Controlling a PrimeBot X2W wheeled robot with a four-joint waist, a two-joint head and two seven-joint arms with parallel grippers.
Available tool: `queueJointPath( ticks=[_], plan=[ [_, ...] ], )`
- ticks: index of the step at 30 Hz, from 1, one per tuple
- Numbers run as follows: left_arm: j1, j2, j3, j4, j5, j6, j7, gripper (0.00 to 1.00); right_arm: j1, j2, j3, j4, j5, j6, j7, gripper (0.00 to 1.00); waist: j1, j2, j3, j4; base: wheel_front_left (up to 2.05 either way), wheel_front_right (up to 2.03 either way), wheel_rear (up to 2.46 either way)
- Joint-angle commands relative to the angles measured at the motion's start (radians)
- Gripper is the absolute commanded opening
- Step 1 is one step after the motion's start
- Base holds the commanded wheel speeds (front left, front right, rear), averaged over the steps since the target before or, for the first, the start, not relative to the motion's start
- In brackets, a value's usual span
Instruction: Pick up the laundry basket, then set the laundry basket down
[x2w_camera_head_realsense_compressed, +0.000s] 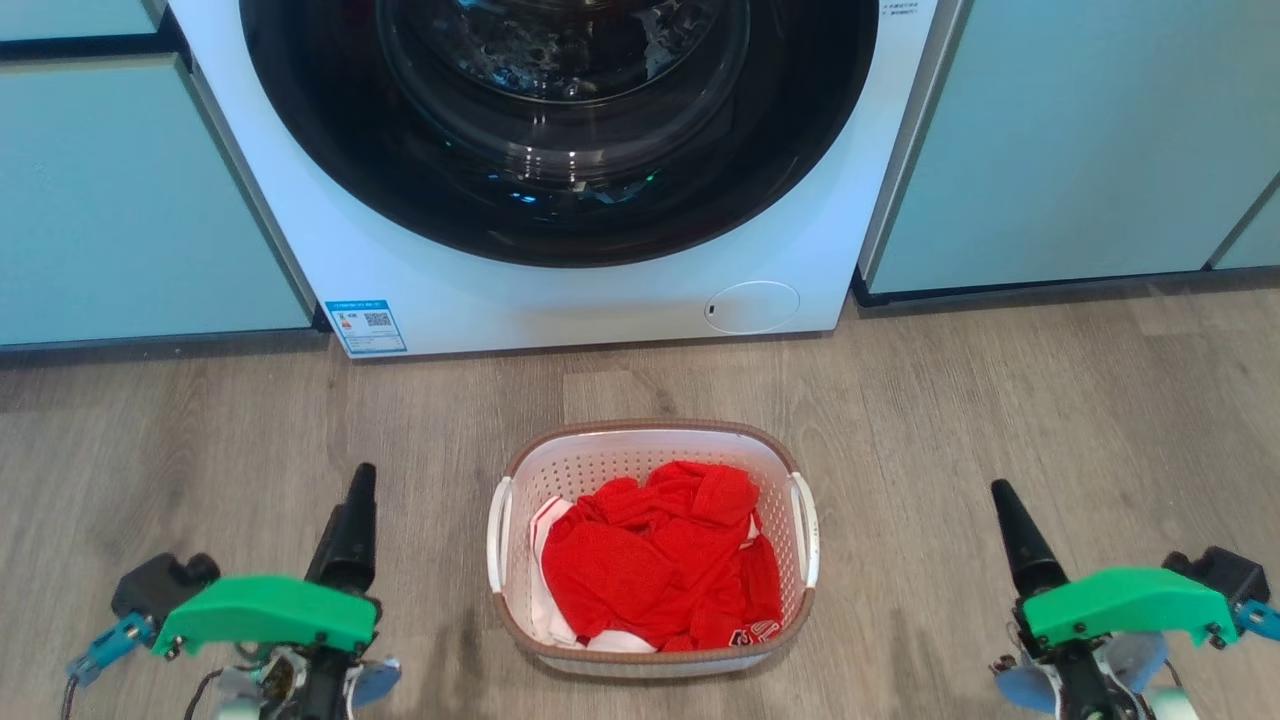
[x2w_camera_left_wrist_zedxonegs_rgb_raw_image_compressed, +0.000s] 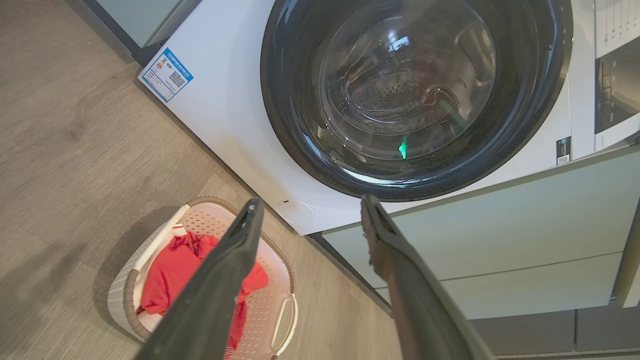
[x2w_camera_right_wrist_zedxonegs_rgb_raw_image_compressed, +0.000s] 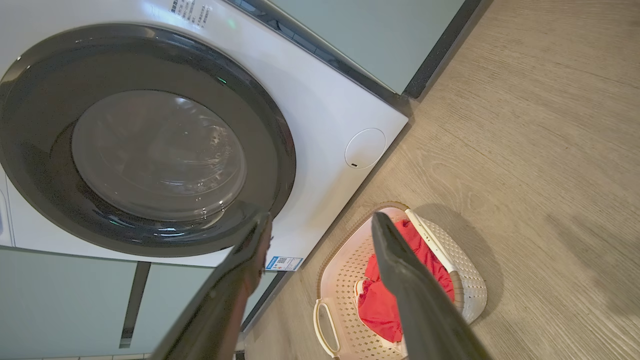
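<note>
The laundry basket (x2w_camera_head_realsense_compressed: 640, 432), white with perforated walls, a brown rim and two white side handles, stands on the wood floor in front of the washing machine. Red clothing (x2w_camera_head_realsense_compressed: 660, 560) with some white fabric lies inside it. My left gripper (x2w_camera_head_realsense_compressed: 360, 482) hangs to the basket's left and my right gripper (x2w_camera_head_realsense_compressed: 1003, 497) to its right, both well apart from it. In the left wrist view my left gripper (x2w_camera_left_wrist_zedxonegs_rgb_raw_image_compressed: 311, 202) is open and empty, with the basket (x2w_camera_left_wrist_zedxonegs_rgb_raw_image_compressed: 125, 295) below its fingers. The right wrist view has my right gripper (x2w_camera_right_wrist_zedxonegs_rgb_raw_image_compressed: 321, 217) open and empty above the basket (x2w_camera_right_wrist_zedxonegs_rgb_raw_image_compressed: 470, 285).
A white front-loading washing machine (x2w_camera_head_realsense_compressed: 560, 295) with a dark round door stands just behind the basket. Pale green cabinets (x2w_camera_head_realsense_compressed: 1060, 150) flank it on both sides. Bare wood floor (x2w_camera_head_realsense_compressed: 1000, 400) stretches left and right of the basket.
</note>
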Motion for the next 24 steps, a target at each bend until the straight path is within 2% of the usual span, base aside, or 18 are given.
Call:
queueJointPath(
  ticks=[1,19,24],
  plan=[
    [-0.052,0.011,0.009,-0.044,0.018,0.002,-0.009,1.0,-0.05,-0.01,0.012,-0.039,-0.018,0.002,-0.012,1.0,0.0,0.0,0.0,0.0,0.0,0.0,0.0],
    [-0.042,0.054,-0.065,-0.082,0.294,0.104,-0.066,1.0,-0.054,-0.012,0.081,-0.053,-0.277,0.003,-0.068,1.0,0.0,0.0,0.004,-0.003,0.0,0.0,0.0],
    [-0.038,0.064,-0.079,-0.088,0.34,0.126,-0.078,1.0,-0.055,-0.012,0.095,-0.055,-0.327,0.003,-0.08,1.0,0.0,0.0,0.004,-0.004,0.0,0.0,0.0]
  ],
)
